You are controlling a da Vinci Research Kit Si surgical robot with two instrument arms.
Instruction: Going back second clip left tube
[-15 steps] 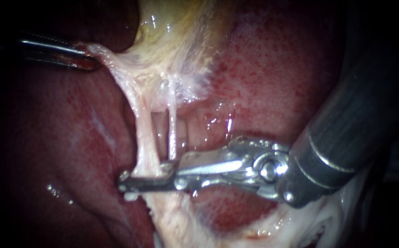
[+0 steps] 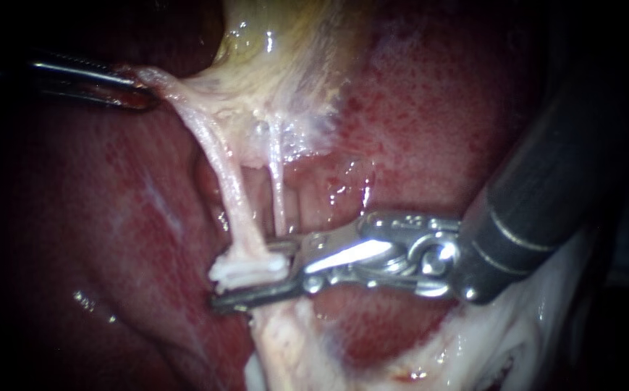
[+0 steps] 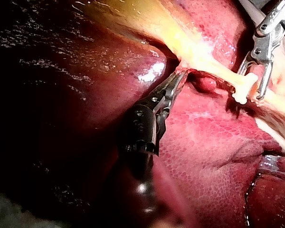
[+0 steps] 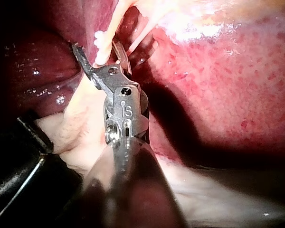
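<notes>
Glistening red liver (image 2: 437, 108), taut left tube (image 2: 233, 192)

Colour findings, tissue and hardware.
Liver (image 2: 437, 108) deep red, finely speckled darker; gallbladder (image 2: 285, 43) yellow to cream; left tube (image 2: 231, 188) pinkish-white; clips (image 2: 245, 269) white; right instrument (image 2: 236, 284) silver, shaft dark grey.

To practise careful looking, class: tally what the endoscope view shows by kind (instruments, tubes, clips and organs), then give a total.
Instruments: 2 (left instrument, right instrument)
Tubes: 2 (left tube, right tube)
Clips: 2 (both on the left tube)
Organs: 2 (liver, gallbladder)
Total: 8
</notes>
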